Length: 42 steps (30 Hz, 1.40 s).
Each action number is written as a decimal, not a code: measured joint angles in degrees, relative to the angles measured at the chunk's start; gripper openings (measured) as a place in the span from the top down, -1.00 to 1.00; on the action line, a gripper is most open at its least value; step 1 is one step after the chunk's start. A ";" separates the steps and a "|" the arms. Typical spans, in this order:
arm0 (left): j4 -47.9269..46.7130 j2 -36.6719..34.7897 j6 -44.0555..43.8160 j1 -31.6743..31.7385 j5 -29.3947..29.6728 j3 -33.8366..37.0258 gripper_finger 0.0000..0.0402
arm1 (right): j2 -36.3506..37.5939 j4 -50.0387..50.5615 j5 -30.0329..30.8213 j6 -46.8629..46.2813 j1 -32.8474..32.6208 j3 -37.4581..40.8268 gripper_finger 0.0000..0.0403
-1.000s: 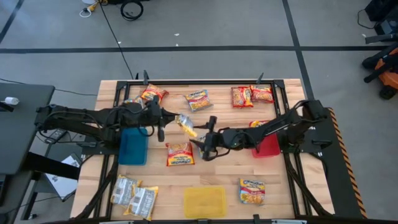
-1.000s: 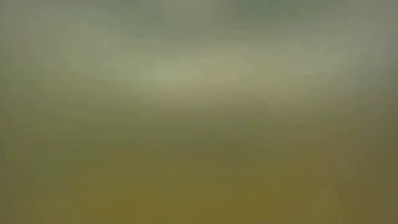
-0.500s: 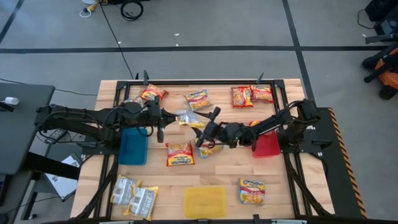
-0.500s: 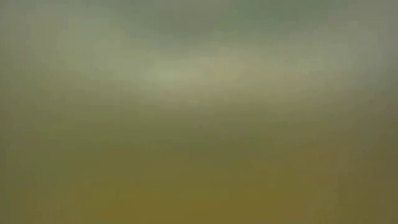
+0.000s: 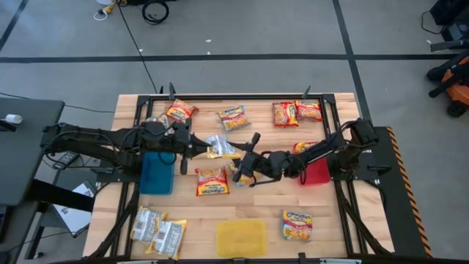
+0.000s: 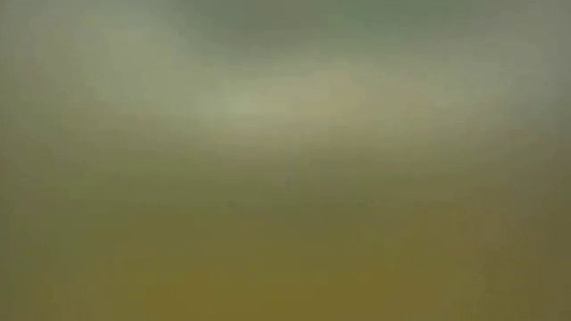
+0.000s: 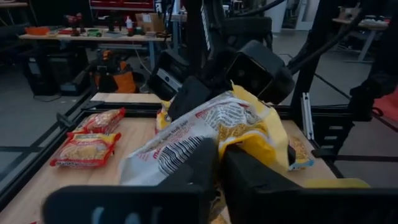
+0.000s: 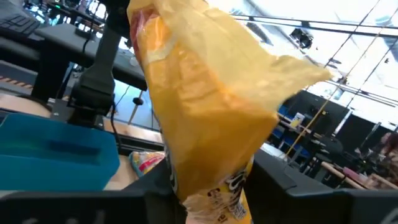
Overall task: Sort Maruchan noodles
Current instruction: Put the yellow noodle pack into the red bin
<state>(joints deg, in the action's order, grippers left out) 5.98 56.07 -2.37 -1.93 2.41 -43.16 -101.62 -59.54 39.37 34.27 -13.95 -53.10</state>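
A yellow-orange noodle packet (image 5: 220, 147) hangs above the middle of the worktop (image 5: 264, 209), stretched between the two hands. A second ago the left hand (image 5: 192, 144) alone held it, with the right hand (image 5: 245, 163) spread wide just beside it; the right hand has since moved in and closed over the packet's far end. The left hand, which was pressed tight on the near end, has begun to loosen, though in the left wrist view its fingers (image 7: 205, 165) sit against the packet (image 7: 211, 134), and whether they pinch it cannot be told. In the right wrist view the packet (image 8: 205, 106) rises from between that hand's fingers.

The other packets have not moved. A red-orange one (image 5: 212, 180) lies just below the held packet. Five more lie along the far edge: two (image 5: 180, 111) at the left, one (image 5: 234, 116) in the middle and a pair (image 5: 297, 112) at the right. Two silvery-white packets (image 5: 157, 231) sit at the near left corner and one yellow-orange packet (image 5: 297, 224) at the near right.

A blue tray (image 5: 157, 173) lies under the left arm, a red tray (image 5: 316, 173) under the right arm, and a yellow tray (image 5: 241, 237) at the near edge. The low view shows only blur.
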 joint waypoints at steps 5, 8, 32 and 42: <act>-6.08 -3.83 0.53 0.04 0.55 -0.94 0.48 | 2.41 7.76 8.05 -0.23 -2.36 -0.65 0.32; -12.53 -7.28 3.08 0.04 1.39 -2.45 0.27 | 6.11 24.87 15.20 -3.07 -4.79 -3.53 0.31; -12.75 -8.90 -1.86 -3.26 1.41 8.02 0.08 | 16.99 150.22 -28.34 -71.91 -6.15 -19.66 0.37; -13.34 -8.83 -1.69 -3.80 1.41 8.02 0.08 | 22.84 149.92 -28.69 -72.65 -5.34 -8.73 0.37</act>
<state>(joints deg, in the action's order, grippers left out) -7.35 47.24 -4.06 -5.74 3.81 -35.14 -78.78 90.37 10.67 -38.38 -19.29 -61.83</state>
